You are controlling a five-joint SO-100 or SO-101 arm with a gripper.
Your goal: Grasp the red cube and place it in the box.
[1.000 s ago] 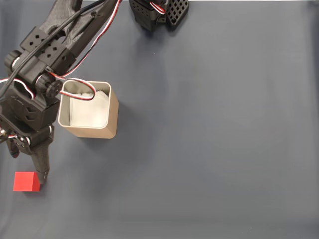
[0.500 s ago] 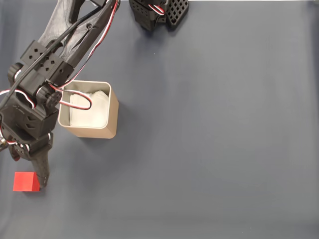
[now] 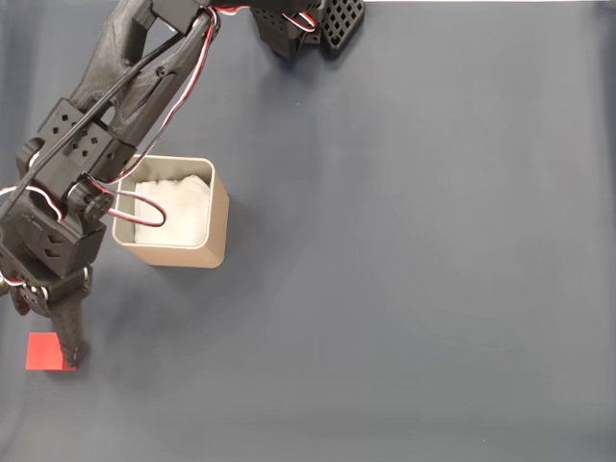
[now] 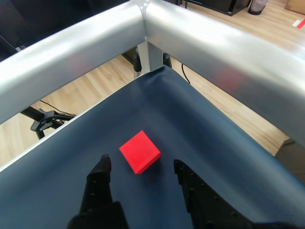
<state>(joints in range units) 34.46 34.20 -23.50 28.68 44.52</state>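
Here the end effector (image 4: pixel 140 164) gapes around the red cube (image 4: pixel 139 151) on dark-blue cloth (image 3: pixel 414 250).

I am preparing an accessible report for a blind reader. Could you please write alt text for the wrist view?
A small red cube lies on a dark blue table cover, just beyond the two open black fingers of the hand. Silver metal frame bars meet at the table corner behind it, with wooden floor beyond.
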